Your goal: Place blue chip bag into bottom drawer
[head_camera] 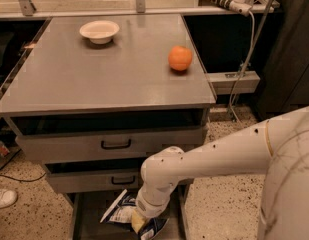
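Note:
The blue chip bag [120,213], dark blue with white patches, lies low over the open bottom drawer [91,219], whose grey floor shows at the bottom of the camera view. My gripper [140,220] points down at the end of the white arm [204,161] and sits right on the bag's right part. The wrist hides the middle of the bag. I cannot tell whether the bag rests on the drawer floor or hangs just above it.
The grey cabinet's top [94,74] carries a white bowl [99,31] at the back and an orange fruit [180,58] on the right. Two upper drawers with black handles [116,144] are above the open one. A white shoe [3,198] lies on the floor at left.

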Robot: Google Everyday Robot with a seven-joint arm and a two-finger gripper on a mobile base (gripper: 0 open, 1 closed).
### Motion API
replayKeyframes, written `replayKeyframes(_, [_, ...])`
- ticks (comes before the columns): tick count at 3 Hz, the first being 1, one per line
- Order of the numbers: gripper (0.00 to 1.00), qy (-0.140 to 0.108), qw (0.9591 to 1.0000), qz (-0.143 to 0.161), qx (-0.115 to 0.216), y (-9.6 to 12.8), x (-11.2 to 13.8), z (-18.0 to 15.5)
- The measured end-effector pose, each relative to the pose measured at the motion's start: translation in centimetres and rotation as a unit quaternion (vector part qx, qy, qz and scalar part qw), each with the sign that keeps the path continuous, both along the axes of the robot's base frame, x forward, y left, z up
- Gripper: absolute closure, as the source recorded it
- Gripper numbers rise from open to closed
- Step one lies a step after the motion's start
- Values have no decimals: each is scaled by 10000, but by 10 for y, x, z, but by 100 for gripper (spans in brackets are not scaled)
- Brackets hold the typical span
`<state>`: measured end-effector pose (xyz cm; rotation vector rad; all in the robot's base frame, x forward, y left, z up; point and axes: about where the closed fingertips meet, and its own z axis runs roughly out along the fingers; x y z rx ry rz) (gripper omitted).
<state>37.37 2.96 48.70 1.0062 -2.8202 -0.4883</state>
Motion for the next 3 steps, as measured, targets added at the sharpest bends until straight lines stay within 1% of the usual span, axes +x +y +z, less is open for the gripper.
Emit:
replayKeyframes(1, [100,0,10000,0,0,0,0,0])
replayKeyframes(2, [100,134,9998,-117,20,-1,-6,-22])
replayKeyframes(3, [100,476,9978,-448,85,-8,-8,-72])
